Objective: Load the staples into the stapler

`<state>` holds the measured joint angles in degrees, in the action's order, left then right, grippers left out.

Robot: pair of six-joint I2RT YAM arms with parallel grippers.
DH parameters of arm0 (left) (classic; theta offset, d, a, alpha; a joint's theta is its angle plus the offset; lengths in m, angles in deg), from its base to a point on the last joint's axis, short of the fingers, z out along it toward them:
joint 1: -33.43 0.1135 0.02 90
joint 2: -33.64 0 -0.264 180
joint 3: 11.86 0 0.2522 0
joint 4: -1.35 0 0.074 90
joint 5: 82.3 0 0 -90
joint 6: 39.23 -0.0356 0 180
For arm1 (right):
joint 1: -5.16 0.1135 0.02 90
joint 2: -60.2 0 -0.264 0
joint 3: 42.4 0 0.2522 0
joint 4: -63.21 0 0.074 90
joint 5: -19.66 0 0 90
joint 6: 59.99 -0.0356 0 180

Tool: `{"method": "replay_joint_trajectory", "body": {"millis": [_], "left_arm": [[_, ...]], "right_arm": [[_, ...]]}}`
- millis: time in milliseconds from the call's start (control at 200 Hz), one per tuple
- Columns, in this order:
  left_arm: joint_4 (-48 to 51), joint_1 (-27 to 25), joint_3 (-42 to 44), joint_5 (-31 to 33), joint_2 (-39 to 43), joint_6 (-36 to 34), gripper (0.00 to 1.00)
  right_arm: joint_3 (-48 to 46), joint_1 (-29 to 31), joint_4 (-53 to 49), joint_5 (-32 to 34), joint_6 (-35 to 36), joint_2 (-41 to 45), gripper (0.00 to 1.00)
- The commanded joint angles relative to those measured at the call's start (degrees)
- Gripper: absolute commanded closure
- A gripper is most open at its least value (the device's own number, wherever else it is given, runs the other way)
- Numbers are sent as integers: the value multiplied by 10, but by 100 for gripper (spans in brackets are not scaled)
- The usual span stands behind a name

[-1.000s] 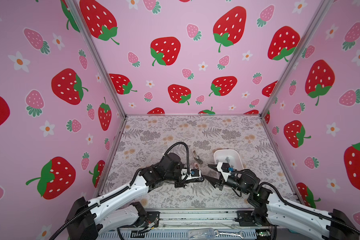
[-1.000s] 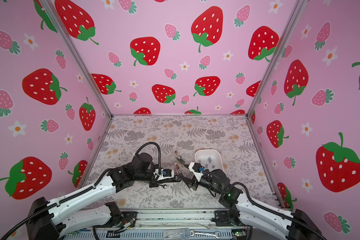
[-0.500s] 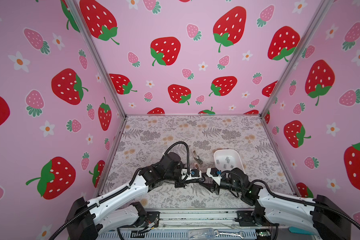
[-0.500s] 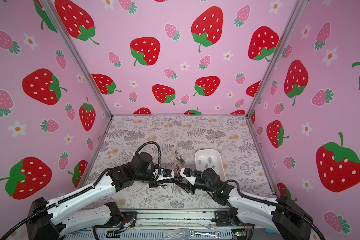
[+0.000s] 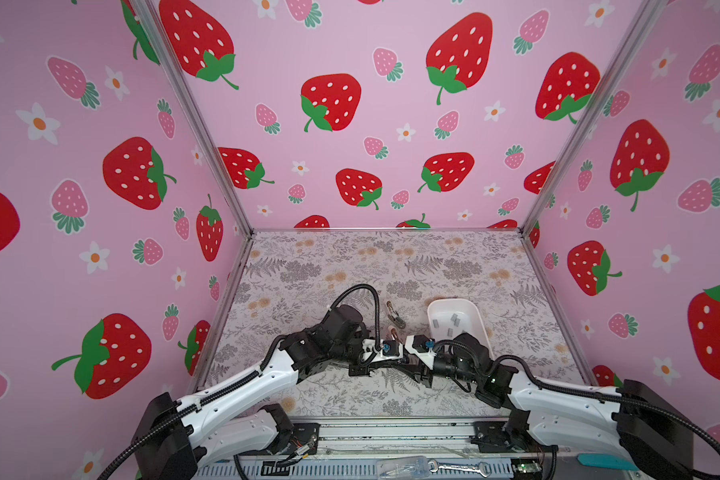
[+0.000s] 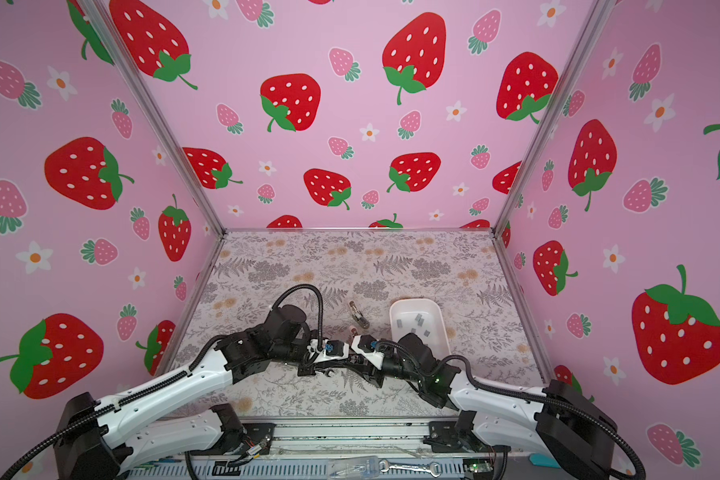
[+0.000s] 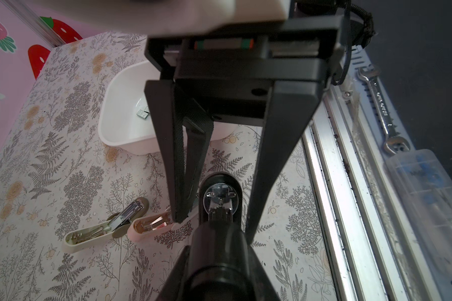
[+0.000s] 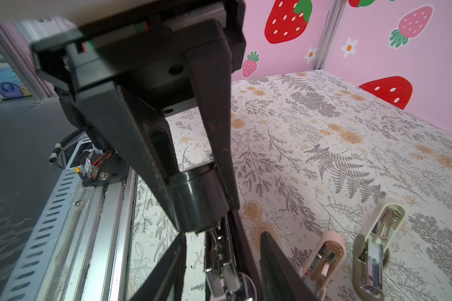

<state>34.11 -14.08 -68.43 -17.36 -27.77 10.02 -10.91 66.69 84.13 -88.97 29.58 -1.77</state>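
Two pincers at one item, entered as follows.

Item 1, my left pincer (image 7: 214, 229): narrow, clamped on the black rear end of the stapler (image 7: 219, 194). No change over the last second.

Item 2, my right pincer (image 8: 209, 219): a second before, it hung wider by the near rim of the white tray (image 5: 430, 311). It had since swung towards 9 o'clock and narrowed about the stapler's round anvil end. The fingers (image 8: 217, 146) stood either side of it with gaps, not yet closed on it.

Item 3, stapler: at 6 o'clock of the middle of the table (image 5: 350, 266), spanning my two pincers, silver channel showing between them.

Item 4, the staples (image 5: 454, 318): loose in the tray, at 2 o'clock from the stapler. None seen in either pincer.

Item 5, pink mini stapler (image 7: 146, 230) and beige one (image 7: 84, 239): at 12 o'clock, untouched.

Assessment: stapler braced at one end, probably for opening. Loading not begun.
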Motion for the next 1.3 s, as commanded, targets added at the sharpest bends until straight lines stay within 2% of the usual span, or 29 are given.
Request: {"method": "replay_joint_trajectory", "body": {"millis": [0,285,625,1026,1296], "left_arm": [[-31,-2,-35,-30,13,-10,100],[-31,-2,-35,-37,25,-8,100],[-50,19,-23,-59,71,19,100],[-55,28,-15,-88,95,18,100],[-73,56,3,-116,113,31,100]], "right_arm": [[16,6,8,3,17,-17,58],[5,8,22,4,19,-38,73],[-20,9,32,20,17,-49,67],[-11,13,45,7,21,-75,68],[-38,13,77,3,37,-69,90]]}}
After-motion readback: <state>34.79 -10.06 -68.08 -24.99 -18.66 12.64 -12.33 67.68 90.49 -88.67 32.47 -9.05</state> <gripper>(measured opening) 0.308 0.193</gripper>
